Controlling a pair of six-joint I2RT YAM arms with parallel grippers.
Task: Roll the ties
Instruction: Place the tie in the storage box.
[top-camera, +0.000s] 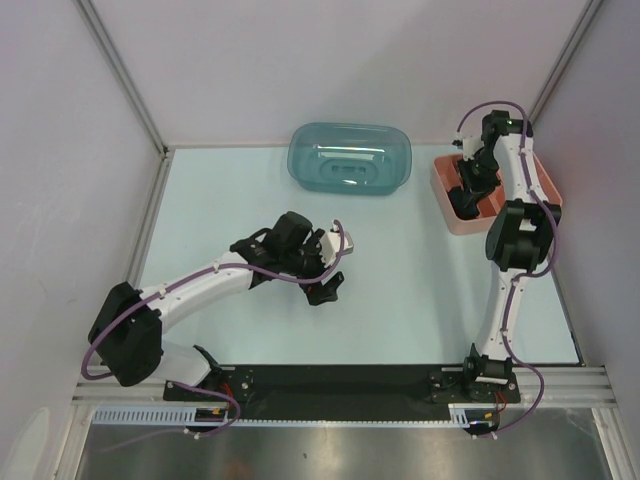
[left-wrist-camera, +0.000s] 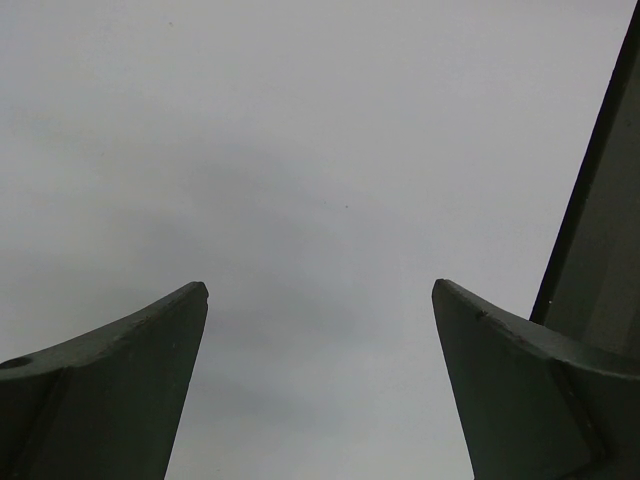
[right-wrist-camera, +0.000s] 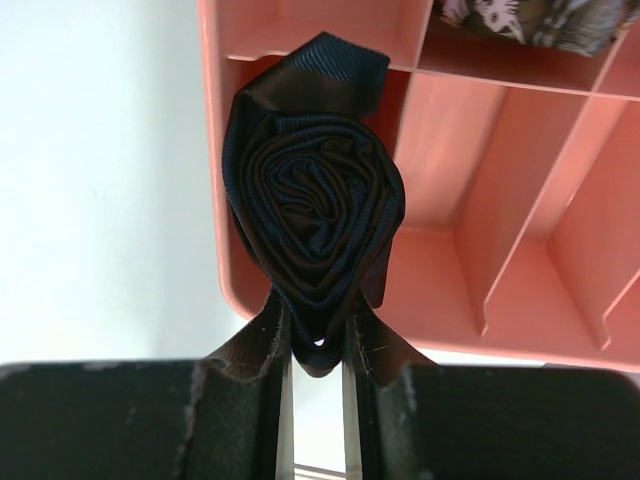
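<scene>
The basin (top-camera: 350, 160) at the back of the table (top-camera: 400, 300), the divided tray (top-camera: 440, 195) right of it.
The rolled tie (right-wrist-camera: 312, 240), in the right gripper (right-wrist-camera: 315, 350), is over the tray; the left gripper (top-camera: 325, 288) is over mid-table.

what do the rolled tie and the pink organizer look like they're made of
The rolled tie: woven fabric, dark navy-black, slight sheen; fine ribbed weave and soft folds show. The pink organizer: likely moulded plastic, smooth, semi-matte; thin rigid dividers.

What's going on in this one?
The right arm has its jaws shut on a rolled dark tie, holding it at a corner compartment of the pink divided tray at the far right of the table. The left arm hovers mid-table, jaws wide open and empty.
</scene>
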